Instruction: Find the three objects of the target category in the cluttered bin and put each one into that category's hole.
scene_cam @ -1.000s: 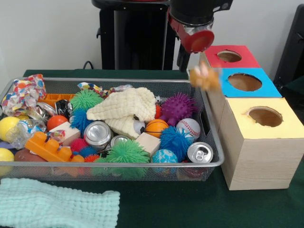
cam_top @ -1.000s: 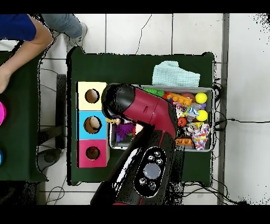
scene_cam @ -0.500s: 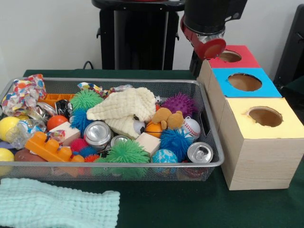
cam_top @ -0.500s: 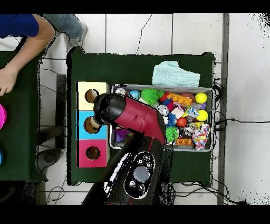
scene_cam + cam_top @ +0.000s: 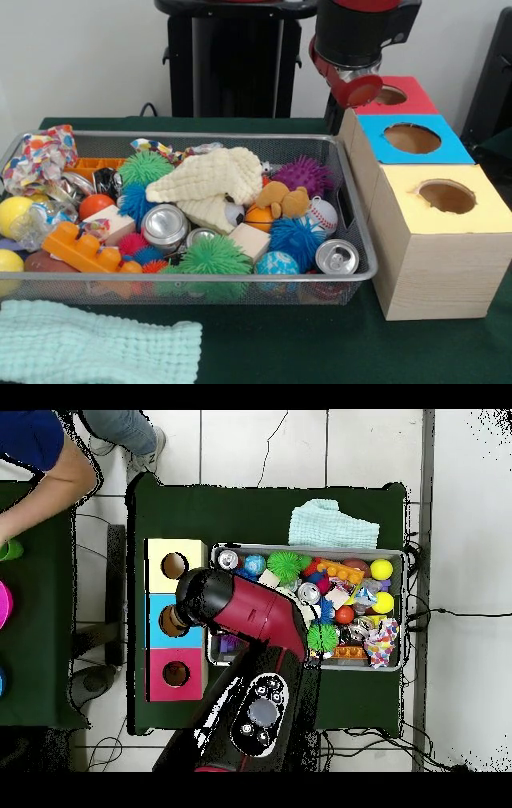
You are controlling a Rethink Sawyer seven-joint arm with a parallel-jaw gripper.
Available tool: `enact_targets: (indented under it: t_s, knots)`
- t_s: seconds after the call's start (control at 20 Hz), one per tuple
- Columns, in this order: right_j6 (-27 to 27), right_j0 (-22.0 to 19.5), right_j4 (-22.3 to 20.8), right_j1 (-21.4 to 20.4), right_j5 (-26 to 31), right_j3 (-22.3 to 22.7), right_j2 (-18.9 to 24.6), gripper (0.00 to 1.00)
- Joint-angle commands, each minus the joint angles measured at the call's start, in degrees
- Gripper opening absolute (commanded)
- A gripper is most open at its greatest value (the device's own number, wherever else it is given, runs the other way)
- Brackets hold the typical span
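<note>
Since the teddy bear (image 5: pixel 282 199) lies in the bin (image 5: pixel 358 240) beside the basketball (image 5: pixel 262 214), far from the blue hole (image 5: pixel 412 138), and we cannot tell the tool's opening, we should grip it squarely.

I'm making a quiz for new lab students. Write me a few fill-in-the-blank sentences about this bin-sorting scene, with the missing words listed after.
1. The box between the red box and the yellow one has a ____ top.
2. The small brown teddy bear lies inside the wire ____.
3. The folded cloth in front of the bin is pale ____.
4. Each box top has ____ round hole.

Missing words: blue; bin; green; one
</note>
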Motion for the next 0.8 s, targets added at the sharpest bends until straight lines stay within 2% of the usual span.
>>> enact_targets:
  t_s: [0.05,0.3,0.45,0.8]
  knots:
    - [3.69,-3.33,-1.42,5.27,-4.78,-0.21,5.81,0.0]
    - [1.55,-5.05,-3.32,8.31,-5.11,-5.05,5.49,0.0]
    - [0.78,-5.97,-3.94,10.1,-6.95,-6.39,6.06,0.0]
    - [1.49,-6.03,-3.7,11.61,-10.14,-6.16,6.81,0.0]
